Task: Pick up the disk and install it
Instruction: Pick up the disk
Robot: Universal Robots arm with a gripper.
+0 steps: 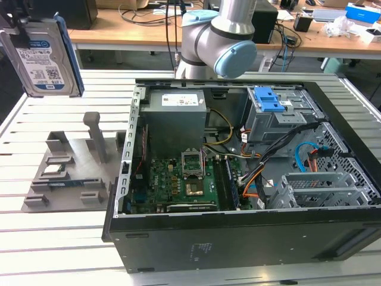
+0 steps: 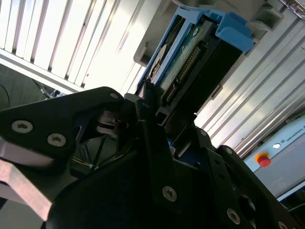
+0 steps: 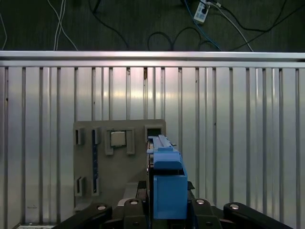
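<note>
**Slatted tabletop (image 1: 47, 250) below, disk (image 1: 44, 56) in the air: pick done, install not**

White metal slats ran under everything on your tabletop, with desks and loose cables behind. You had the disk off the surface. In the exterior view it hung upright near that view's upper left, its label toward the camera and a blue bracket along its edge, well clear of the grey fixture (image 1: 65, 167) beneath it.

The claw (image 2: 164, 121) was clamped on the disk. In the second wrist view its black fingers (image 2: 152, 143) closed on the connector end of the drive (image 2: 183, 71). In the first wrist view the blue bracket (image 3: 167, 186) stood between them, above the fixture (image 3: 114, 162), where a small square chip (image 3: 118, 138) sat in a pocket.

By your pictures, the pick-up half read as done. The install half had not begun, as far as they showed. The open computer case (image 1: 238, 238) lay toward the exterior view's right, well apart from the disk. Nothing of the disk was near the drive cage (image 1: 286, 122) or its ridged blue latch (image 1: 269, 98). The grey power supply (image 1: 175, 113) sat in the case's far corner, beside that cage. The disk was not yet over the case, lined up with a bay or seated in one.
</note>
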